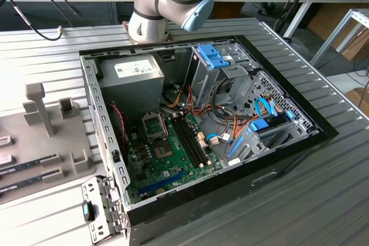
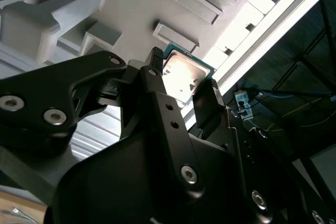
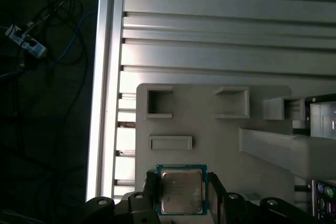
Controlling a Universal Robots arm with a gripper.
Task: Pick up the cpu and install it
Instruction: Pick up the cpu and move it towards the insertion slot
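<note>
Silver-grey lid, green rim: the cpu (image 3: 181,192) sits between the gripper (image 2: 185,72) fingers over the grey fixture plate (image 3: 210,150). Jaws are clamped on 2 opposite edges, no gap seen. Lifted or resting: lifted.

Step, judged: pick-up. In the exterior view the fixture plate lies at 9 o'clock of the computer case (image 1: 190,200). Next move calls for a level, square hold.

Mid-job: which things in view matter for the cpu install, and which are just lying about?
Job: small square silver-topped, green-rimmed cpu; black gripper over it; metal-framed socket on green motherboard.
Lying about: long dark memory sticks; grey metal power-supply box; blue plastic drive latch.
</note>
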